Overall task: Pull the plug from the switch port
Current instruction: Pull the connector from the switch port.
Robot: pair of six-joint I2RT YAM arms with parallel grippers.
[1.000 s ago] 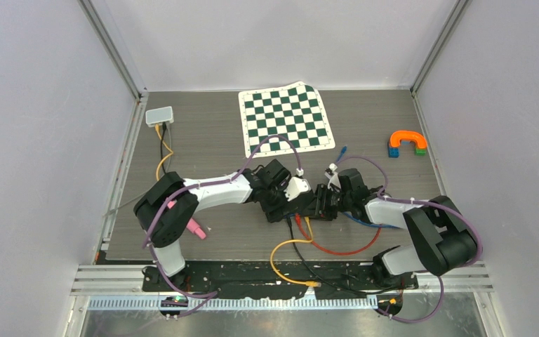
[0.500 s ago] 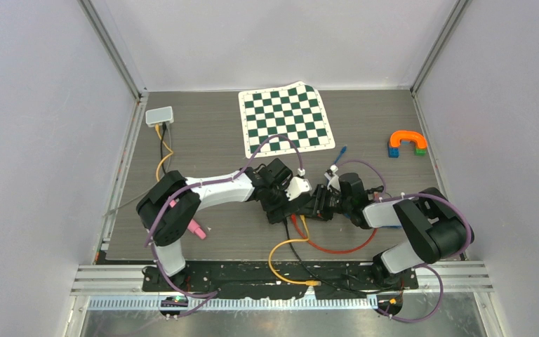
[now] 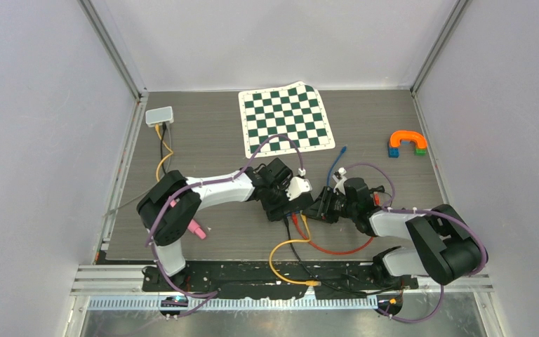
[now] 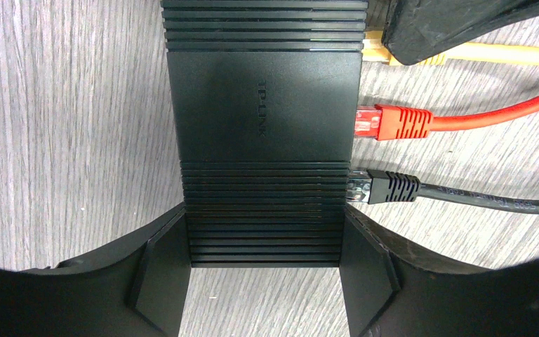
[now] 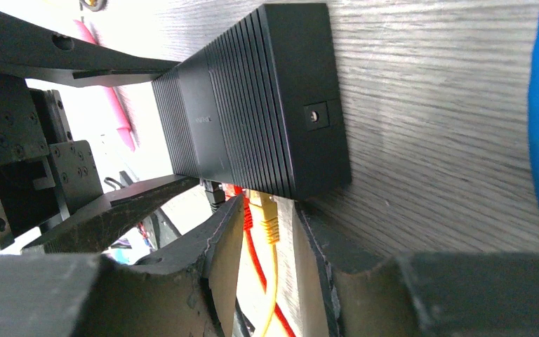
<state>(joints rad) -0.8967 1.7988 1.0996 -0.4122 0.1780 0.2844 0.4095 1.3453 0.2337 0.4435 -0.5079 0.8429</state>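
The black switch (image 4: 263, 105) lies flat on the wooden table, and it also shows in the right wrist view (image 5: 253, 119). My left gripper (image 4: 264, 242) is shut on the switch's near end, one finger (image 4: 161, 270) against each side. A yellow plug (image 4: 375, 55), a red plug (image 4: 393, 123) and a black plug (image 4: 386, 188) sit in its ports. My right gripper (image 5: 270, 235) is open, its fingers either side of the yellow plug (image 5: 270, 217) with a gap. In the top view both grippers meet at the switch (image 3: 298, 208).
Yellow (image 3: 274, 256), red (image 3: 337, 249) and black (image 3: 300, 253) cables loop toward the near edge. A blue cable (image 3: 335, 167) runs by the right wrist. A chessboard mat (image 3: 286, 119), a white box (image 3: 159, 116), orange blocks (image 3: 407, 142) and a pink marker (image 3: 195, 228) lie around.
My right arm has swung its elbow lower and to the right, and its gripper has shifted around the switch's port side. More of the blue cable now shows. The left arm holds still.
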